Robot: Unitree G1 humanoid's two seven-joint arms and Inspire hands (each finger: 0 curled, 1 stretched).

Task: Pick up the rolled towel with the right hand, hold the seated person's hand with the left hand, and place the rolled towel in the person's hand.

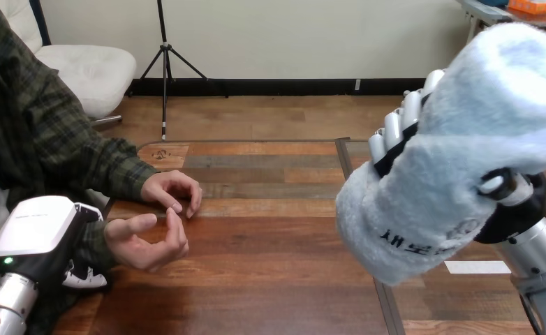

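Right hand [516, 208] raised at the view's right, above the table [277, 272]; its fingers [396, 125] are curled over the far side of the rolled towel [459, 146] and its thumb presses the near side, so the towel is clamped in the hand. Towel: pale blue, fluffy, held clear of the table, tilted with its upper end up and to the right and its lower end down and to the left.

Left hand [41, 227] at the view's lower left, white back shell up, lying against the sleeved wrist of the person's nearer hand [148, 241]; whether it grips that wrist cannot be told. Nearer hand: palm up, loosely cupped, holding nothing, well apart from the towel. The person's farther hand [174, 192] rests palm down on the table just beyond it. Small white strip [477, 266] lies on the table by the right forearm.
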